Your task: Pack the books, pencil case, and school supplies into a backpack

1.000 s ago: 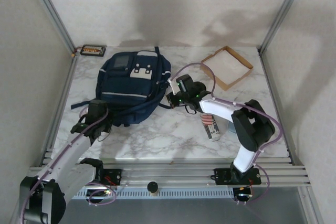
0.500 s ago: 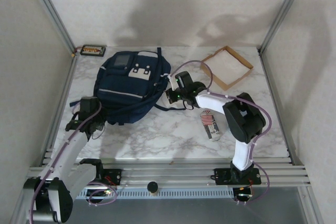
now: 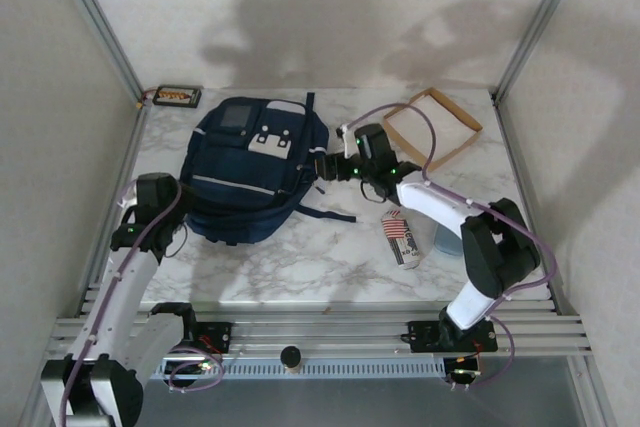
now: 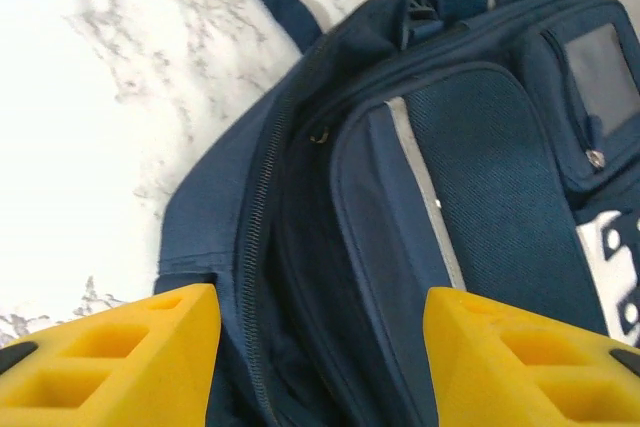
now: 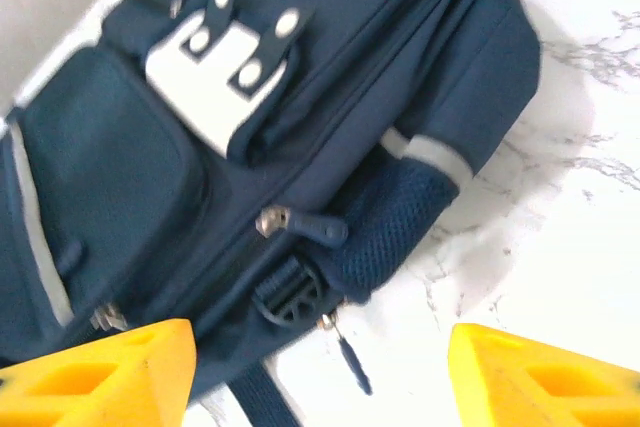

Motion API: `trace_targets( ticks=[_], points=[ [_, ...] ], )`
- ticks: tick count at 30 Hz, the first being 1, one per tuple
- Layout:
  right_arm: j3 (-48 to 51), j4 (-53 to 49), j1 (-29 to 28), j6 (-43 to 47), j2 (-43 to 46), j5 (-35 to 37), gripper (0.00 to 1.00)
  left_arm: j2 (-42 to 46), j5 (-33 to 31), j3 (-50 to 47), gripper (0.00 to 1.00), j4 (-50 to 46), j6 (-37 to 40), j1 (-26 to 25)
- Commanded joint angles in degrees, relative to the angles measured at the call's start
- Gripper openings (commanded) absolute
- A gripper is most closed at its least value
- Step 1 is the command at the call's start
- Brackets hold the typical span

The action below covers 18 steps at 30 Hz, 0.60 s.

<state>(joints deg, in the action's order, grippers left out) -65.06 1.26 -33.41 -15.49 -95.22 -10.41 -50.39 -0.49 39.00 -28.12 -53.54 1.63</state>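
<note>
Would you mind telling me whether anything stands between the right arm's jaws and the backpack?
Nothing visible does. The right jaws stand open beside the backpack, with its zipper pull directly ahead of them.

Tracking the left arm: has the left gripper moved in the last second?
Yes. In the top view the left gripper has slid left, from the backpack's near corner toward the table's left edge.

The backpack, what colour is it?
The backpack is navy blue with white-grey patches; the top view shows it best.
</note>
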Motion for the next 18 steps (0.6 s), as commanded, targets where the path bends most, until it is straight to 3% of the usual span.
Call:
trace_targets(
  ticks=[1,5,10,18],
  points=[
    [-7.4,-4.5,0.3,-7.1,-6.2,-4.1,0.69,-0.9,-0.4,2.1,0.56,0.7,0.5,-4.8],
    [-18.6,-6.5,-0.1,-11.2,-16.2,-7.9,0.66,-5.8,-4.0,5.4,0.55,3.6,-2.1,-14.4],
    [-31.9,-13.4,-0.3,-12.5,-26.8,-4.9,0.67,-12.8,-5.7,8.6,0.55,7.9,-2.9,-23.6],
    [-43.2,-19.9,-1.2,-16.4,-36.6,0.7,0.54,-20.2,-6.8,10.9,0.55,11.2,-3.7,-27.6]
  ],
)
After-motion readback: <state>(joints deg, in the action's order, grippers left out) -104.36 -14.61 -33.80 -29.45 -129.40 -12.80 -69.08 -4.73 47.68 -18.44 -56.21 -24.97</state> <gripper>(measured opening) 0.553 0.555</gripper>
